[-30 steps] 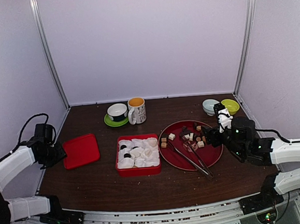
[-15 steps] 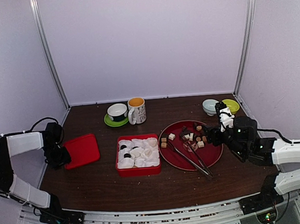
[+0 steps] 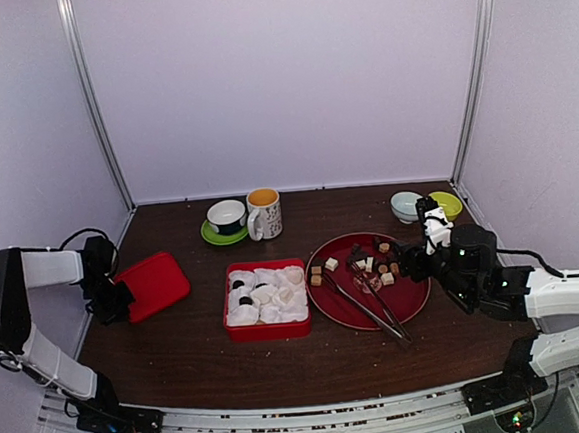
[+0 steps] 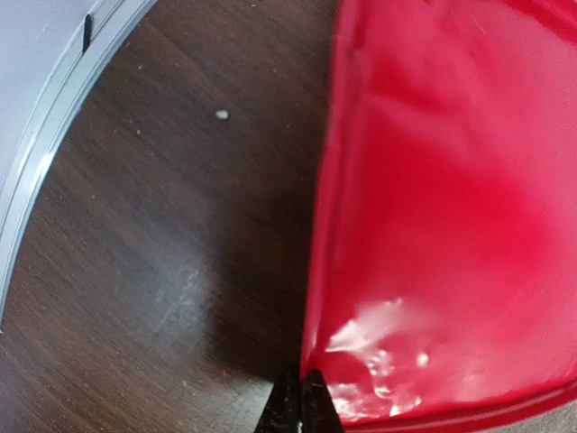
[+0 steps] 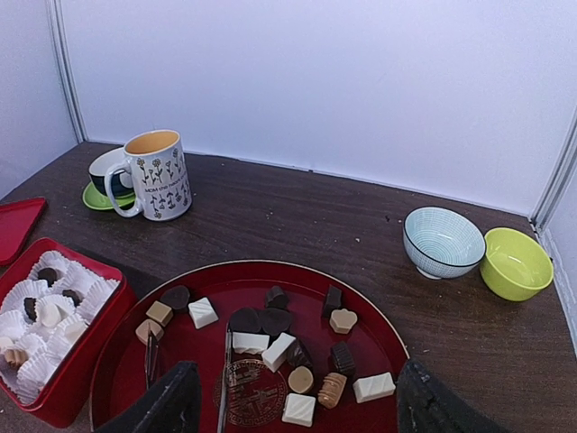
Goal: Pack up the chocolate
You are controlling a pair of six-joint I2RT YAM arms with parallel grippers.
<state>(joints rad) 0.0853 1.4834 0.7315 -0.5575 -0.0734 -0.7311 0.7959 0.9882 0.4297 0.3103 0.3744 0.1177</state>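
Several chocolate [image 3: 371,263] [image 5: 278,350] pieces, dark, tan and white, lie on a round red plate [image 3: 349,312] [image 5: 395,341] with metal tongs [image 3: 374,305] [image 5: 224,379] across it. Left of it stands a red box [image 3: 268,330] [image 5: 86,379] of white paper cups, a few holding dark pieces. My right gripper [image 3: 411,263] [image 5: 293,406] hangs open over the plate's right side, holding nothing. At the far left my left gripper [image 3: 111,301] [image 4: 302,401] is shut on the edge of the red lid [image 3: 154,284] [image 4: 451,207], which is tilted off the table.
A flowered mug [image 3: 264,212] [image 5: 160,173] and a cup on a green saucer [image 3: 226,218] stand behind the box. A pale blue bowl [image 3: 406,205] [image 5: 443,240] and a green bowl [image 3: 446,204] [image 5: 516,262] sit at the back right. The left wall rail [image 4: 54,135] runs close to the lid.
My left arm swung in to the lid's left edge and its jaws shut on it; the lid has tipped and turned slightly. The right arm has barely moved.
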